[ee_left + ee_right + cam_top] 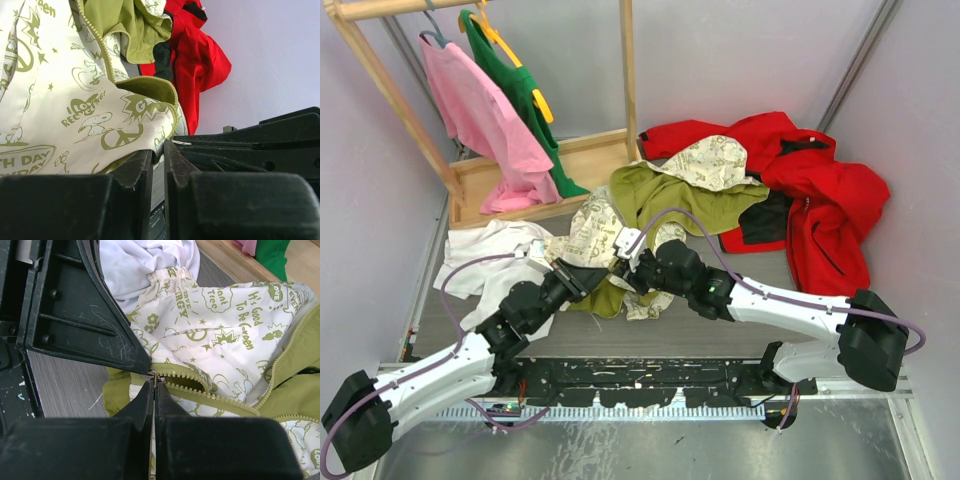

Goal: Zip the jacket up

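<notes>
1. Grey bench (780, 268) between pale walls carries the hooded olive-green and cream printed jacket (692, 180). It lies crumpled mid-bench, its zip open, beside a bright red jacket (820, 200).
2. Left jaws, almost closed, pinch its cream hem by the zip's foot, apparently to anchor it.
3. Right jaws, pressed together, nip what looks like the small metal zip pull (155, 375), seemingly to draw it along.

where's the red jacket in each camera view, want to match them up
top external: red jacket at far right
left wrist: red jacket at top centre
right wrist: not in it
shared landmark: olive and cream jacket, in all three views
</notes>
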`<state>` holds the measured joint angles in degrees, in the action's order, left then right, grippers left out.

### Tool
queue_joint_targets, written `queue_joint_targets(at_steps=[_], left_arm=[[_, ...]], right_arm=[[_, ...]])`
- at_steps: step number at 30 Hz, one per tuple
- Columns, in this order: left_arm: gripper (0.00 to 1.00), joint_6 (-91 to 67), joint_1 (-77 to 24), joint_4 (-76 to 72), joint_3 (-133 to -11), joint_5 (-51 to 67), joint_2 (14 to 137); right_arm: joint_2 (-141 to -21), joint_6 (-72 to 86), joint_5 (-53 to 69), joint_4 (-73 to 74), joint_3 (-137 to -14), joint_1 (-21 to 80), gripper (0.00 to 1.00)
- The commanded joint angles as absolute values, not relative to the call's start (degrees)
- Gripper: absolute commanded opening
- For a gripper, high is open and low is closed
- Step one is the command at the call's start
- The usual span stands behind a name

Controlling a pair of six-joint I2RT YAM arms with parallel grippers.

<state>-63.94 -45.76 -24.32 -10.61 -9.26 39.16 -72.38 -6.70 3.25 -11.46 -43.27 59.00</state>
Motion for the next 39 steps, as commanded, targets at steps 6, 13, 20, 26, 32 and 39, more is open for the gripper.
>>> queue_joint_targets(at_steps=[6, 13, 20, 26, 32, 39], left_arm=[[0.01, -63.35, -45.85, -23.15, -9.84, -9.83, 35.96], [0.00, -61.70, -45.83, -13.44, -10.72, -7.52, 30.56], [0.00, -59.97, -45.84, 1.19, -13.05, -8.46, 25.04], [0.00, -58.66, -45.86, 8.86, -15.92, -9.28, 25.00], [0.00, -58.23, -45.80, 0.72, -16.97, -5.04, 30.08], [0.25, -58.84, -45.86, -14.65, -17.20, -0.27, 34.73]], right_arm=[[-69.18, -5.26, 0.85, -12.12, -44.52, 57.50, 0.01], [-68.86, -4.64, -1.72, -8.14, -46.35, 55.50, 0.01], [-66.86, -3.09, -3.50, -4.99, -46.66, 51.57, 0.01], [-65.66, -1.72, -2.93, -2.87, -46.88, 47.38, 0.01], [-67.05, -0.64, 7.76, -4.34, -47.60, 47.29, 0.01], [-67.38, 1.44, 12.34, -6.66, -46.64, 47.42, 0.00]])
